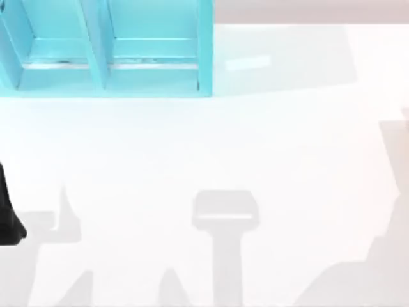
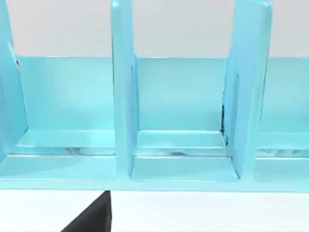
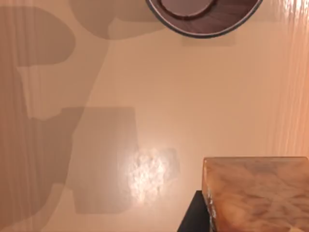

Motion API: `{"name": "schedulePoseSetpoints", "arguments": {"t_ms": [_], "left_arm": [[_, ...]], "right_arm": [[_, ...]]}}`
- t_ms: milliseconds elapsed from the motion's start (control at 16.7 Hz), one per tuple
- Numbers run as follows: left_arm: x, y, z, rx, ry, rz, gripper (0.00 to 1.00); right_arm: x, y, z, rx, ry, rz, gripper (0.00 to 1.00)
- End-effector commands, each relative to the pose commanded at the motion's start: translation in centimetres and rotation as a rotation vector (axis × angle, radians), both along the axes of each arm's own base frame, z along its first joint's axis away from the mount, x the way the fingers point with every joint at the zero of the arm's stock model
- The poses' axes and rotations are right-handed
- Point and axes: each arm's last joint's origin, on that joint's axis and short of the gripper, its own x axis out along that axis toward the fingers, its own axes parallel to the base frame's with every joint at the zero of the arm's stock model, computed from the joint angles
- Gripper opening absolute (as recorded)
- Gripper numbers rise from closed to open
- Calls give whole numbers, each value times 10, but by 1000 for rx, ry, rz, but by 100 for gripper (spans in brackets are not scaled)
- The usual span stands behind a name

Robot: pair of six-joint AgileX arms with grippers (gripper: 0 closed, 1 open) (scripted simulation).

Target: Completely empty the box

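Note:
The box (image 1: 105, 48) is large and turquoise, with thick walls and dividers, and stands at the table's far left. In the left wrist view the box (image 2: 174, 121) shows three compartments facing me, with nothing in them. A dark part of my left gripper (image 2: 91, 220) hangs just in front of the box's near wall. My left arm (image 1: 9, 220) is at the table's left edge. My right gripper (image 3: 193, 220) is shut on a tan marbled block (image 3: 258, 193), held above the table, with one dark finger against the block's side.
A small brown cup (image 3: 203, 12) with a dark rim sits on the table beyond the held block. The table (image 1: 255, 147) is pale and bare in the middle, crossed by arm shadows.

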Motion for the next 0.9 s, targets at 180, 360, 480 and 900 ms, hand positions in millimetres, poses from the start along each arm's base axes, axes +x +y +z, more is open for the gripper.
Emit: {"name": "schedulePoseSetpoints", "arguments": {"t_ms": [180,360,480,900], "left_arm": [[0,0,0,0,0,0,100],[0,0,0,0,0,0,100],[0,0,0,0,0,0,100],[0,0,0,0,0,0,100]], "right_arm": [[-5,0,24,-8,28,-5,0],[-11,-3,28,0,101,-16,0],[-12,-3,28,3,120,-17,0],[7,5,23,18,146,-33,0]]}}
